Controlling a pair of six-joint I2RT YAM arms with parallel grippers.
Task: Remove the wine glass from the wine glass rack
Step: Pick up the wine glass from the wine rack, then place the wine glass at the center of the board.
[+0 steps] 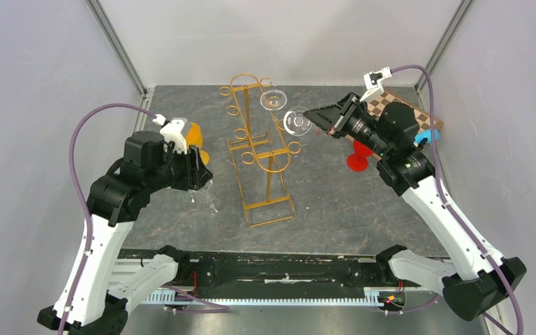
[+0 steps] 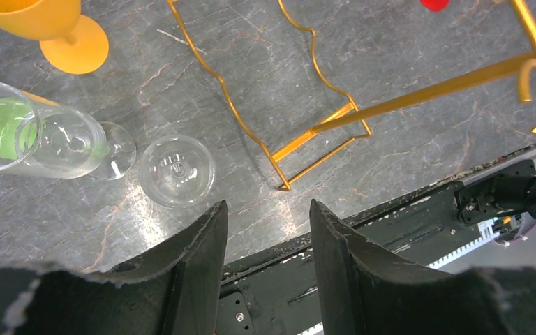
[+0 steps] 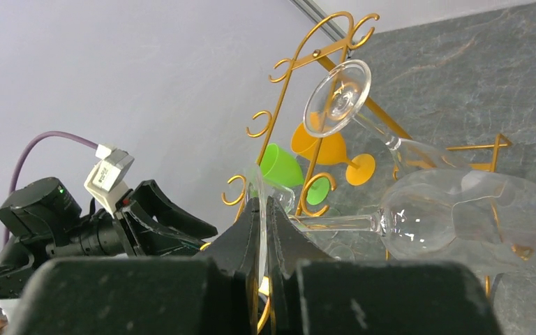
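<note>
The gold wire wine glass rack (image 1: 262, 150) stands mid-table; its base shows in the left wrist view (image 2: 307, 146). My right gripper (image 1: 308, 114) (image 3: 265, 204) is shut on the thin foot of a clear wine glass (image 1: 297, 123), held upside down beside the rack's right loops, with its bowl (image 3: 460, 216) hanging down. I cannot tell whether it touches the rack. A second clear glass (image 1: 273, 100) (image 3: 338, 98) hangs from the far loops. My left gripper (image 1: 199, 173) (image 2: 269, 209) is open and empty, left of the rack.
Clear glasses (image 2: 178, 169) (image 2: 56, 143), a green cup (image 3: 279, 164) and an orange goblet (image 2: 70, 35) sit on the table at the left. A red goblet (image 1: 356, 162), a checkered board (image 1: 391, 108) and a blue item (image 1: 426, 136) are at the right. Walls enclose the table.
</note>
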